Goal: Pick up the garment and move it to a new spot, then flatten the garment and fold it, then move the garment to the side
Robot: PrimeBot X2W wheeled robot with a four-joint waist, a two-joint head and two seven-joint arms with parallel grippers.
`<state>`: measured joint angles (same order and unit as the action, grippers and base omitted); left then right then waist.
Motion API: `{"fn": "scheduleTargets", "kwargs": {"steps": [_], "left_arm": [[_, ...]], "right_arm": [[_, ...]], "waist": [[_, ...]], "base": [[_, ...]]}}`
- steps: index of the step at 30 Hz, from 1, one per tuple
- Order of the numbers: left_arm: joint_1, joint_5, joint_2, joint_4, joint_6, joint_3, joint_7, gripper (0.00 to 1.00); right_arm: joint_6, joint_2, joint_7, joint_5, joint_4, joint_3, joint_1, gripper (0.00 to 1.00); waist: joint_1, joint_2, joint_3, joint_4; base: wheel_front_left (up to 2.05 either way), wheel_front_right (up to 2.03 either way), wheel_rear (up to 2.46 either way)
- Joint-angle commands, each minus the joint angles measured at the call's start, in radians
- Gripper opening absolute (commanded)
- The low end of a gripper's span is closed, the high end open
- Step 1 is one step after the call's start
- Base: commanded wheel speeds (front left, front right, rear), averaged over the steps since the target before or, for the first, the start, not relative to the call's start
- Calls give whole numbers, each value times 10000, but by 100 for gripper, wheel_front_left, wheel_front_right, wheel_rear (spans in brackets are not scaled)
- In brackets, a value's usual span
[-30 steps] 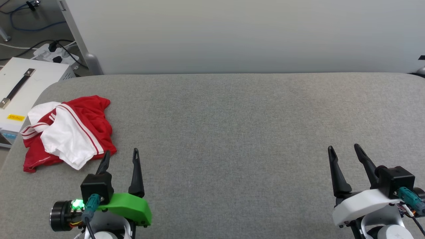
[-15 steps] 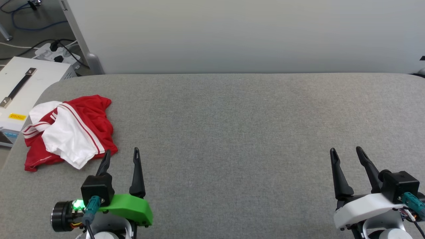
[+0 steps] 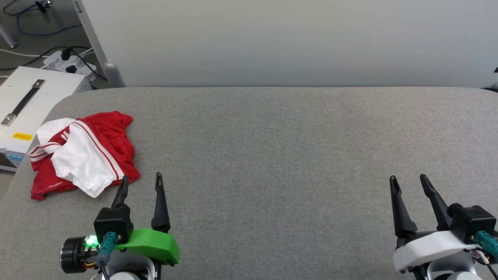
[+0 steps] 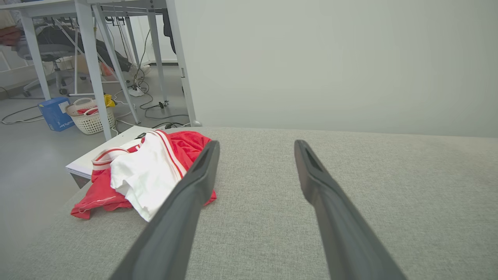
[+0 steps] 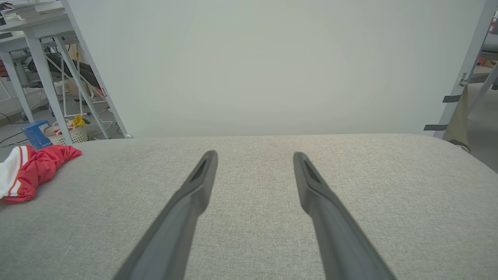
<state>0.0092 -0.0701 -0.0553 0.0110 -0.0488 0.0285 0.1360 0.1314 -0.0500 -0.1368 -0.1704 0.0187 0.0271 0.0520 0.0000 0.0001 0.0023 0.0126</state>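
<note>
Garment (image 3: 83,153): one, a crumpled red heap with a white sleeve and red-white striped trim uppermost. It lay at the far-left end of the grey padded surface (image 3: 272,155), against its left edge and close to the rounded far corner. In the head view its long axis ran diagonally, from the near-left red tail up to the far-right red fold. Left gripper (image 3: 142,177) sat just beside the heap's near-right hem, its two fingers spread wide and holding nothing; it was not touching the cloth. Right gripper (image 3: 408,177) was well apart at the near right, its two fingers likewise parted and empty. Between the grippers and out to the right and far edges the surface lay bare. One white box (image 3: 35,93) with a strap handle stood beyond the left edge, and a pale wall (image 3: 272,39) closed off the far side.
</note>
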Motion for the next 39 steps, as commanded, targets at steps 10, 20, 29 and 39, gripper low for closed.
{"fn": "scheduleTargets", "kwargs": {"steps": [10,20,29,39], "left_arm": [[29,-61,32,76,-160,56,293,100],[-62,-132,36,120,-234,123,500,100],[-138,-300,40,180,-327,-63,687,100],[-139,-656,44,260,-421,-369,898,100]], "right_arm": [[-5,-2,-299,-284,-30,40,187,100],[-5,-2,-502,-241,-2,-59,249,100],[-6,-2,-687,-234,21,-224,259,100],[-6,-2,-895,-202,76,-466,259,100]], "waist": [[0,-1,32,33],[0,-1,131,343],[0,-1,229,1318],[0,-1,400,2710]], "base": [[0,0,0],[0,0,0],[0,0,0],[0,0,0]]}}
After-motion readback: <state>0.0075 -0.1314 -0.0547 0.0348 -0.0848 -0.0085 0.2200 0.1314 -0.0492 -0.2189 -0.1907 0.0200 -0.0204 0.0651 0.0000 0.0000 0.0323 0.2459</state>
